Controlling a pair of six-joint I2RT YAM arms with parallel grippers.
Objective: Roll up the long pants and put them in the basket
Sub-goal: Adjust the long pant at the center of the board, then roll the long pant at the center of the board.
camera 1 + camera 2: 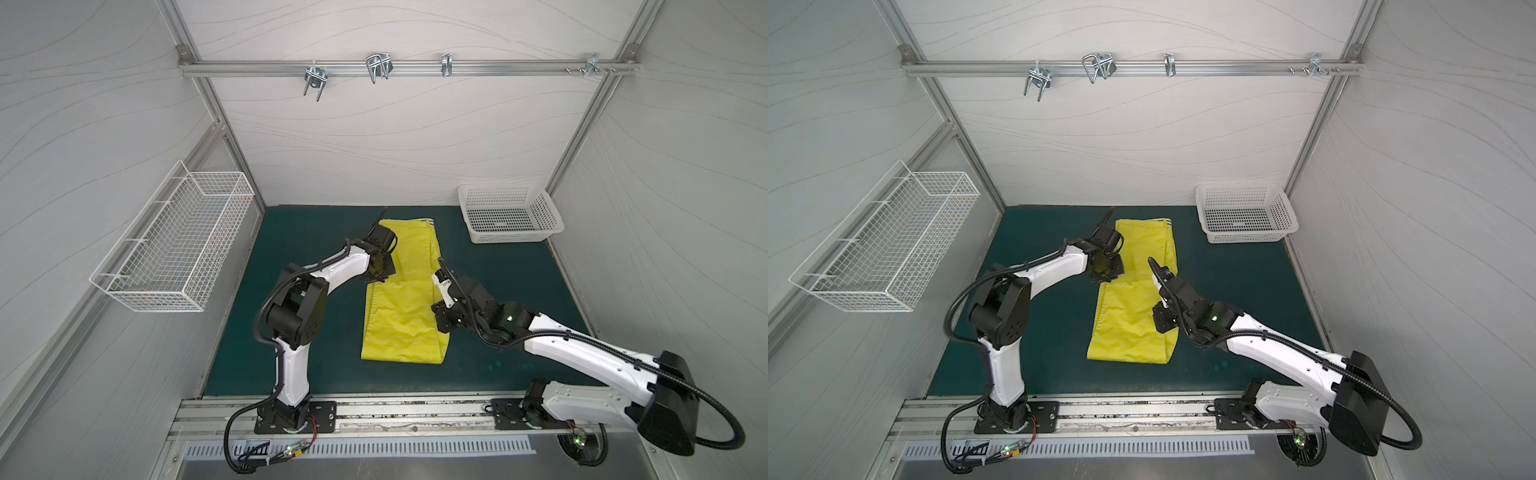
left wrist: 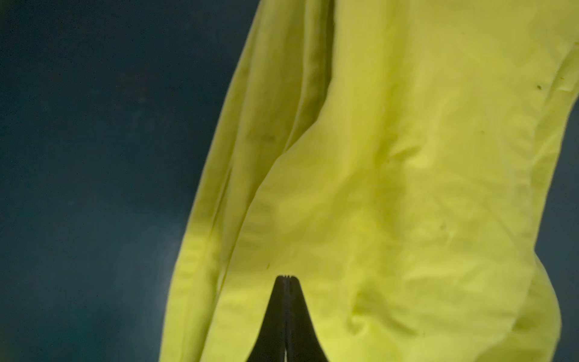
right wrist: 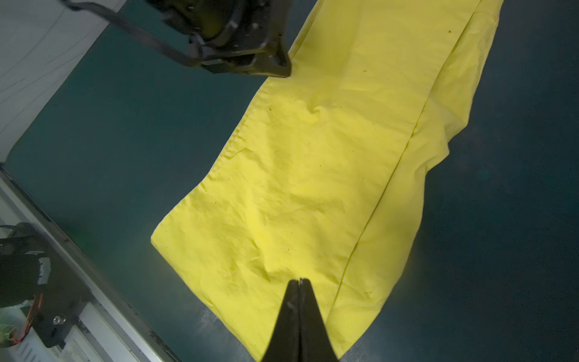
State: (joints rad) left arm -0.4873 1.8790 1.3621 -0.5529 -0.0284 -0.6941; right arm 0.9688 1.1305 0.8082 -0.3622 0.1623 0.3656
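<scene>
The long pants (image 1: 399, 299) (image 1: 1131, 307) lie flat on the green mat, folded lengthwise into one yellow-green strip. Their striped waistband (image 1: 429, 223) is at the far end and the hems are toward the arms' bases. My left gripper (image 2: 287, 276) is shut with nothing between its fingers, pointing down over the strip's left edge near the waist (image 1: 380, 274). My right gripper (image 3: 300, 279) is also shut and empty, above the fabric near the strip's right edge and hem end (image 1: 442, 322). The right wrist view shows the left gripper's body (image 3: 244, 47) over the far part of the pants (image 3: 313, 175).
A white plastic basket (image 1: 509, 214) stands at the back right corner of the mat (image 1: 498, 291). A white wire basket (image 1: 178, 245) hangs on the left wall. Metal hooks (image 1: 378, 66) hang from a rail on the back wall. A metal base rail (image 1: 395, 415) runs along the front.
</scene>
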